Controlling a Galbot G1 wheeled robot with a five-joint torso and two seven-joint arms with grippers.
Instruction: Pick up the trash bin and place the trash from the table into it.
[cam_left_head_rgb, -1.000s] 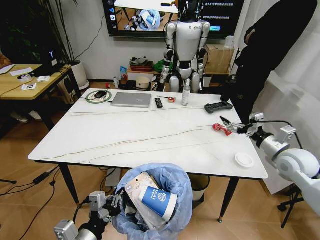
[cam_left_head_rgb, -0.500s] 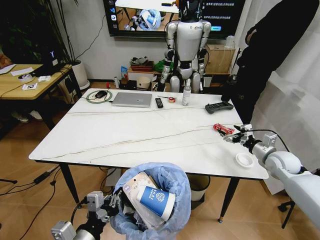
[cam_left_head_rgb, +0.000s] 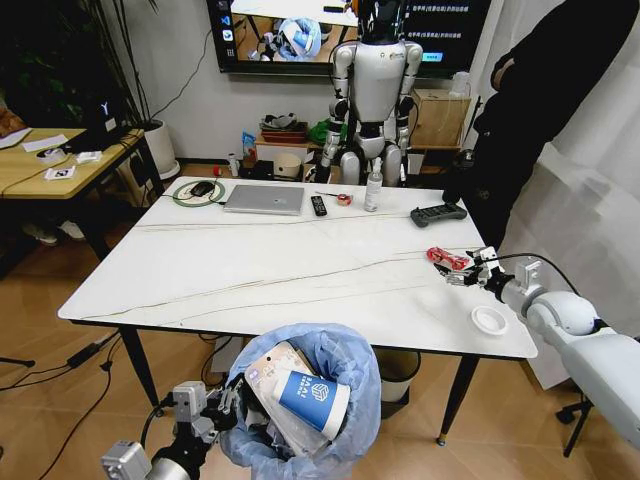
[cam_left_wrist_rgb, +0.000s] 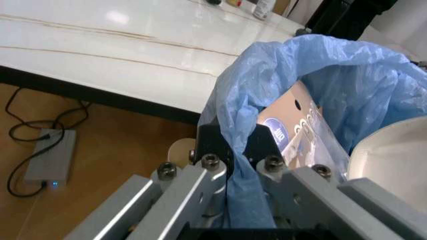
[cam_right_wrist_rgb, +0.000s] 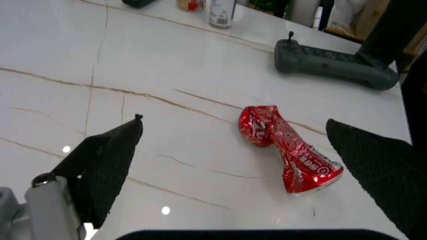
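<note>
Right wrist view shows right tool (cam_right_wrist_rgb: 233, 165) spread before crushed red can (cam_right_wrist_rgb: 290, 150); left tool (cam_left_wrist_rgb: 230, 172) pinches bin bag (cam_left_wrist_rgb: 320, 80).

L gripper (cam_left_wrist_rgb: 230, 167) clamped, R gripper (cam_right_wrist_rgb: 247, 165) agape

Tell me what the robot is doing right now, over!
Left end effector shut on the trash bin rim, below the table edge. Right end effector open beside the crushed red can. White lid on table. Path clear.

The trash bin (cam_left_head_rgb: 305, 405) is cut off at the head view's bottom edge — its base hidden; can (cam_right_wrist_rgb: 288, 148) print unreadable.
</note>
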